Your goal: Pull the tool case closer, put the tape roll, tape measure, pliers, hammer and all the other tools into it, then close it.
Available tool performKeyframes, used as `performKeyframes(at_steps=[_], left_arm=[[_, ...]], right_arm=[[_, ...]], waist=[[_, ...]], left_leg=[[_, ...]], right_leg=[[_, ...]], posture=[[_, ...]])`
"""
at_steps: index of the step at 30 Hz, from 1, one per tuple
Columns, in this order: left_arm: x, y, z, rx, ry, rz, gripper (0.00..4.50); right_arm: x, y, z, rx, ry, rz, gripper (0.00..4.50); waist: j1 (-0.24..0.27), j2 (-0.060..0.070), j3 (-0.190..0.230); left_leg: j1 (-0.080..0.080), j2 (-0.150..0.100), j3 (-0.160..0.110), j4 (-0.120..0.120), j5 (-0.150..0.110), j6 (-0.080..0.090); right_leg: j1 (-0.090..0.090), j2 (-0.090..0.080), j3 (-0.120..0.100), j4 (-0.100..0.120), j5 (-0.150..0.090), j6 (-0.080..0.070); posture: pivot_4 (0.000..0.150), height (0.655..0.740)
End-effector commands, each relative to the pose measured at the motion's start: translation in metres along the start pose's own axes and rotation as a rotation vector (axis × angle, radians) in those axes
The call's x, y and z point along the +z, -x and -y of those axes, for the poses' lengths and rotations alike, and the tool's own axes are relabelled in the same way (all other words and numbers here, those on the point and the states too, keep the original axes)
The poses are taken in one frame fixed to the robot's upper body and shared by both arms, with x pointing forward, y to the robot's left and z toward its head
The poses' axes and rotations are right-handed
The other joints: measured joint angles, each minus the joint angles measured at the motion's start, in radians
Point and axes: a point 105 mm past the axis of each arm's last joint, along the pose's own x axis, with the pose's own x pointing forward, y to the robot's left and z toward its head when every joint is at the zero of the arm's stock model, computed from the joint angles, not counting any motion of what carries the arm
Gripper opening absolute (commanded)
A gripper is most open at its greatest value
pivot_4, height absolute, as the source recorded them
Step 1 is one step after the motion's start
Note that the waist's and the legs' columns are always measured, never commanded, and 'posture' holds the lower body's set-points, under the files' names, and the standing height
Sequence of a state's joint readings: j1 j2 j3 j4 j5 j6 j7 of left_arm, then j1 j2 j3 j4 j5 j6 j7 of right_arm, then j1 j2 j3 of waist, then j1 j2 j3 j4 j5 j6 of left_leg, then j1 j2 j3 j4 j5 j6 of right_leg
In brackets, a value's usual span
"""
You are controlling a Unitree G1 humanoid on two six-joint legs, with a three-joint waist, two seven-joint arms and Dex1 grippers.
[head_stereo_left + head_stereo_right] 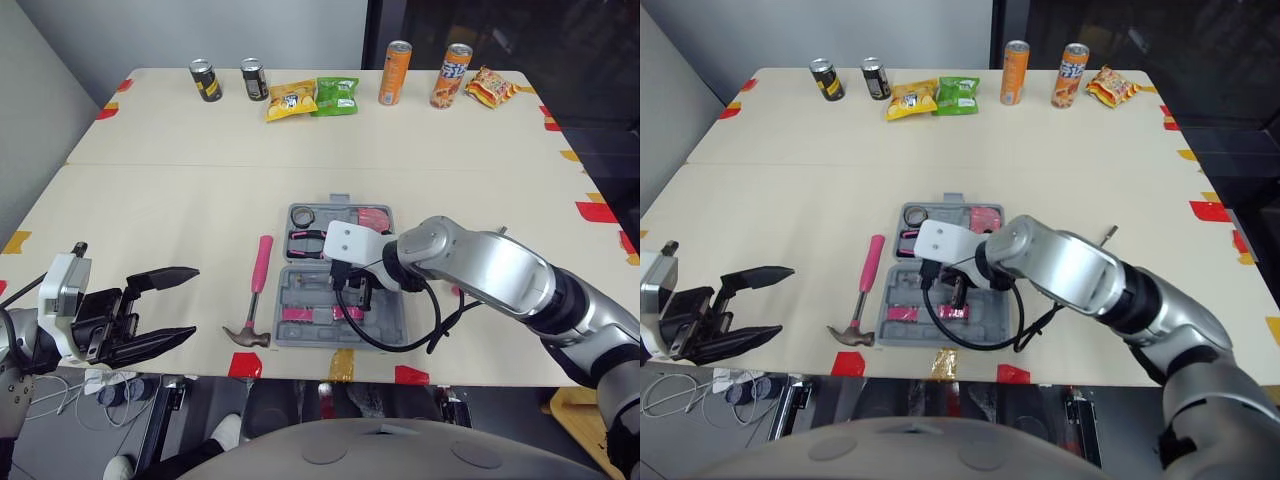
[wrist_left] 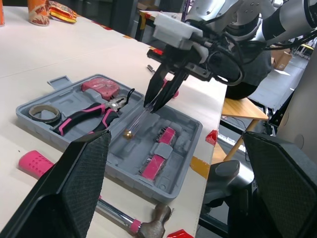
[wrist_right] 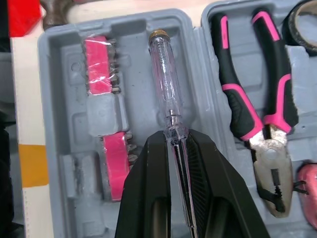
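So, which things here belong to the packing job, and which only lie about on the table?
For the job: tool case, hammer, pliers, tape roll, tape measure, screwdriver in the right gripper.
Lying about: two dark cans, two orange cans, three snack bags.

drink cans [image 1: 397, 72], snack bags [image 1: 337, 96], taped table [image 1: 180, 190]

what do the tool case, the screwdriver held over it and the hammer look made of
Tool case: moulded grey plastic, matte, with shaped recesses.
Screwdriver: clear glossy plastic handle, see-through, with a brass-looking end cap.
Hammer: pink grip, probably rubber or plastic; shiny metal shaft and a darker, dull metal head.
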State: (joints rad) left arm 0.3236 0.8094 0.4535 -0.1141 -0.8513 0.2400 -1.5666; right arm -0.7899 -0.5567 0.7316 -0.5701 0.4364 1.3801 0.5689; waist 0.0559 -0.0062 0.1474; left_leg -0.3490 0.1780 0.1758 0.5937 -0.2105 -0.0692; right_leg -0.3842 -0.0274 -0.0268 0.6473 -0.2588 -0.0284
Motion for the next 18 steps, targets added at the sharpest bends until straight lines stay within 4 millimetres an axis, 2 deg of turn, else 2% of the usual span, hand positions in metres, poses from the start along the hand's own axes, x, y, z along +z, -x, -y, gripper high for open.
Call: performKeyframes(at_steps=[1,18], left_arm=[[0.008,0.004,0.004,-0.03,-0.033,-0.025,4.5],[0.011,0.0,0.005,-0.027,-0.027,-0.036,4.5]], right_arm=[[0.004,-0.009,0.002,-0.017,0.017,-0.01,0.05],[0.005,-0.033,0.007,-0.039,0.005,-0.043,0.05]], waist=[[0.0,0.0,0.0],[-0.003,0.0,0.0]], left_leg=[[0.0,0.0,0.0,0.0,0.0,-0.001],[0.0,0.0,0.0,0.0,0.001,-0.003]], right_leg=[[0.0,0.0,0.0,0.0,0.0,0.0],[-0.001,0.0,0.0,0.0,0.004,0.006]], posture=[[0.15,0.74],[0.15,0.74]])
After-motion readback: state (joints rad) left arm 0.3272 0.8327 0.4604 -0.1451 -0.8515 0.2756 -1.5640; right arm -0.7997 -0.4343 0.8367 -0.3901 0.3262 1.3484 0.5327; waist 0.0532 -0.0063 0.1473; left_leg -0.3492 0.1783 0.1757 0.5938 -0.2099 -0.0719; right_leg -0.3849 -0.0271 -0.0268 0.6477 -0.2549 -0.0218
